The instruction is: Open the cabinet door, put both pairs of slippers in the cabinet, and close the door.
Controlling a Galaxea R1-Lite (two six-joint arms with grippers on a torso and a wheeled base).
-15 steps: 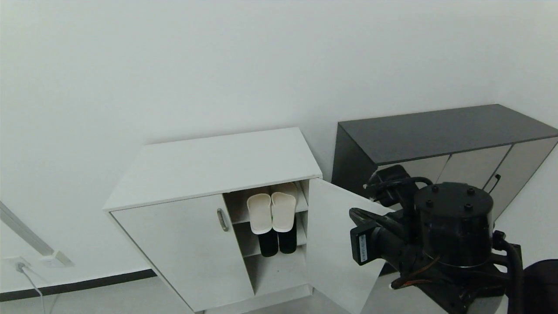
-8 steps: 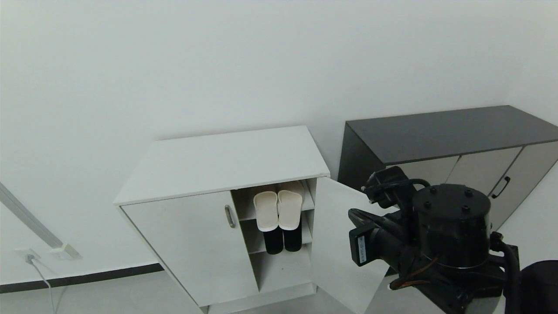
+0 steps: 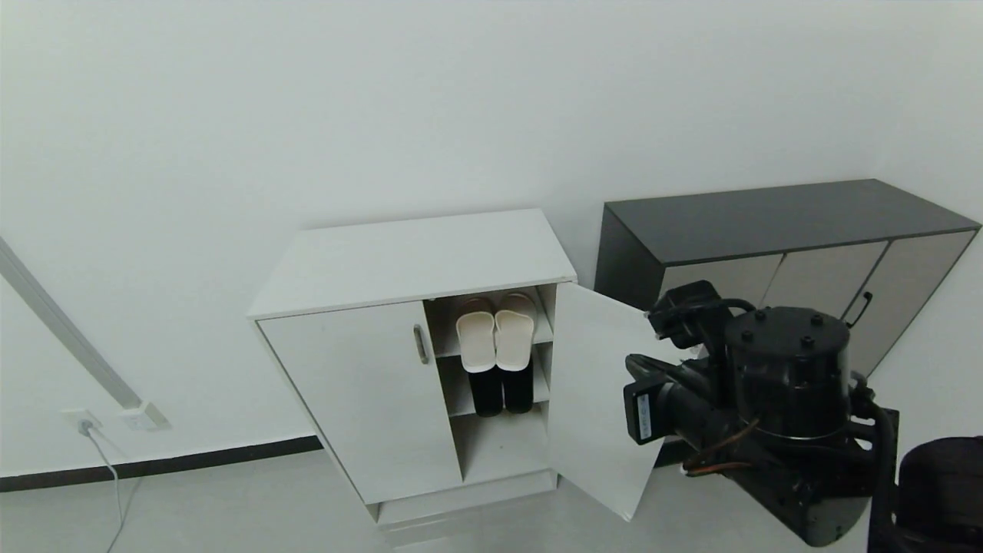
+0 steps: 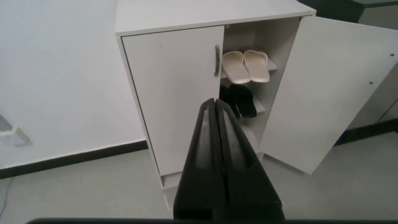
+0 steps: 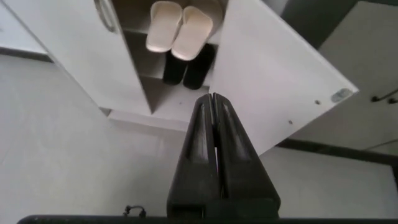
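The white cabinet point(image 3: 407, 253) stands against the wall with its right door point(image 3: 595, 399) swung open and its left door point(image 3: 361, 399) closed. A white pair of slippers point(image 3: 495, 338) lies on the upper shelf, heels hanging over the edge. A black pair point(image 3: 501, 392) sits on the shelf below. My left gripper point(image 4: 215, 102) is shut and empty, held back from the cabinet front, facing the closed door point(image 4: 174, 93). My right gripper point(image 5: 211, 96) is also shut and empty, in front of the open compartment beside the open door point(image 5: 273, 74).
A dark sideboard point(image 3: 776, 223) with grey doors stands right of the white cabinet, behind the open door. A wall socket with a cable point(image 3: 81, 421) sits low on the left. Bare grey floor point(image 3: 230, 507) lies before the cabinet.
The whole head view has shifted: the cabinet now looks smaller and farther right, so the camera has moved back. The door stays open and the slippers have not moved.
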